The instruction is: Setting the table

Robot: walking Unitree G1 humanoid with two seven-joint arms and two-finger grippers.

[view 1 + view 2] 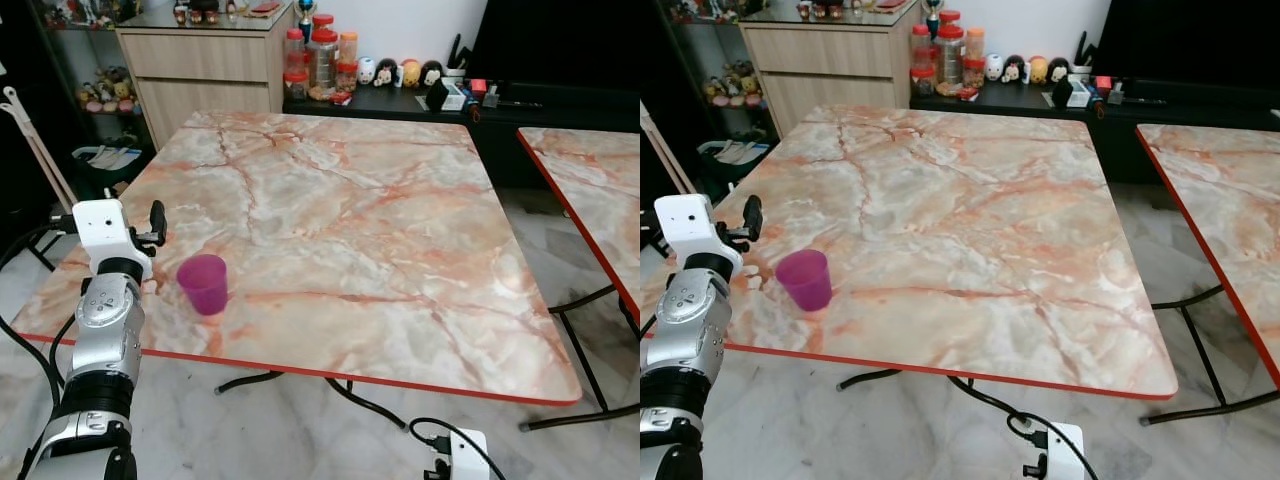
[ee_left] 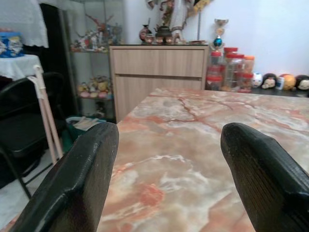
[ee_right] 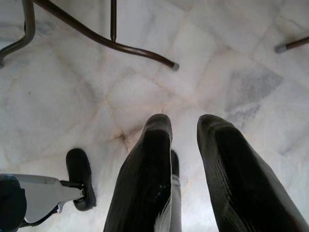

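A translucent purple cup point(image 1: 204, 283) stands upright on the marble-patterned table point(image 1: 350, 200), near its front left corner. My left gripper point(image 1: 152, 230) hovers over the table's left edge, a short way left of the cup and apart from it. In the left wrist view its two black fingers point(image 2: 79, 183) stand wide apart over the tabletop, open with nothing between them. My right arm point(image 1: 455, 450) hangs low in front of the table, and its gripper point(image 3: 184, 121) points at the floor, fingers close together and holding nothing.
A second marble table point(image 1: 590, 190) stands to the right across a gap. Behind are a wooden cabinet point(image 1: 205, 65), red-lidded jars point(image 1: 320, 60) and a dark low shelf with figurines point(image 1: 400, 72). A black cable point(image 1: 390, 412) and table legs point(image 3: 120, 46) run over the floor.
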